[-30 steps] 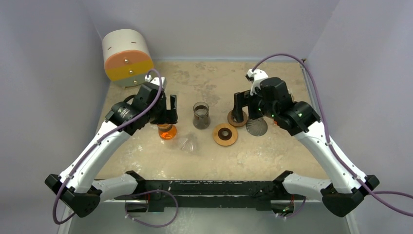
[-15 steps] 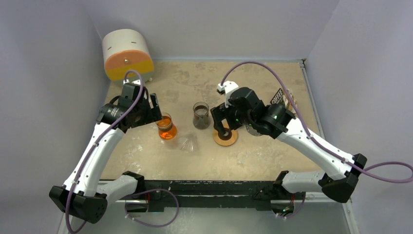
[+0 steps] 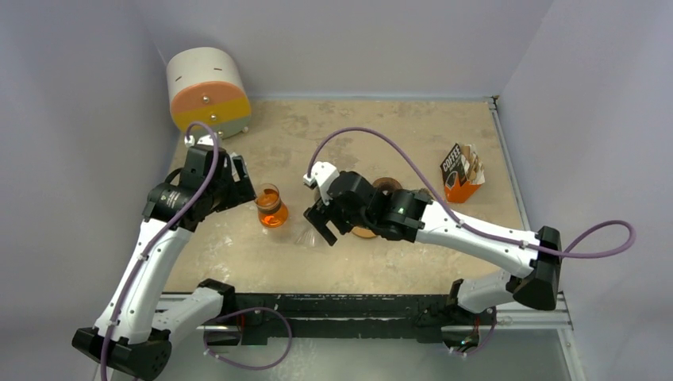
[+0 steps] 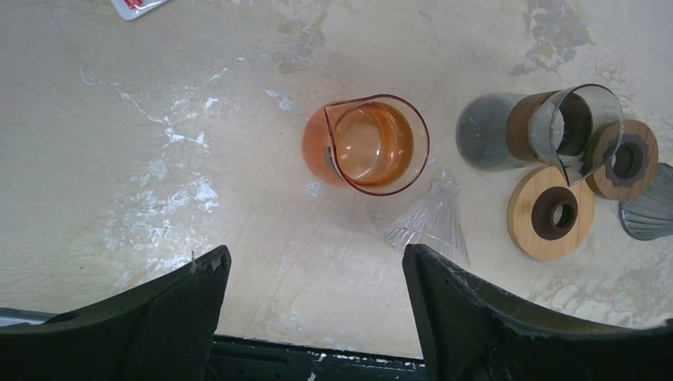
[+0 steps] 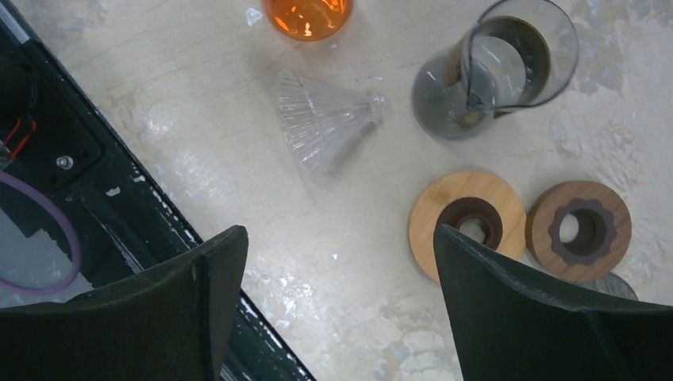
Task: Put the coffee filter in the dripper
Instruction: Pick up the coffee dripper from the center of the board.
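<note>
From above, we see a sandy, mottled table (image 3: 397,127) walled in pale lilac. The left gripper (image 3: 243,184) hangs just to the left of an orange glass beaker (image 3: 271,209), its fingers spread and nothing between them. The right gripper (image 3: 324,227) reaches across the middle of the table and hovers just to the right of a clear ribbed dripper (image 3: 305,236). It is also wide apart and empty. Far to the right stands an orange and black carton marked COFFEE (image 3: 459,173) with pale sheets poking from its top. We take these for the coffee filters, though we cannot be sure. The carton is well apart from the dripper and both grippers. A cream and orange drum (image 3: 206,89) sits in the back left corner.

In the left wrist view, the two black fingers (image 4: 171,317) stand wide above bare table. Beyond them the beaker (image 4: 369,147) stands upright and the dripper (image 4: 424,224) lies on its side just beside it. To the right are a smoky glass carafe with a wooden collar (image 4: 548,131), a light wooden ring (image 4: 553,213), a darker ring (image 4: 627,159) and a grey ribbed piece (image 4: 647,213) cut off by the edge.

In the right wrist view, the fingers (image 5: 508,309) are also wide apart and hold nothing. The dripper (image 5: 321,123) lies tipped over, its wide mouth toward the black frame rail (image 5: 48,151). The carafe (image 5: 496,71) is near it, and both rings (image 5: 468,222) lie side by side below.
</note>
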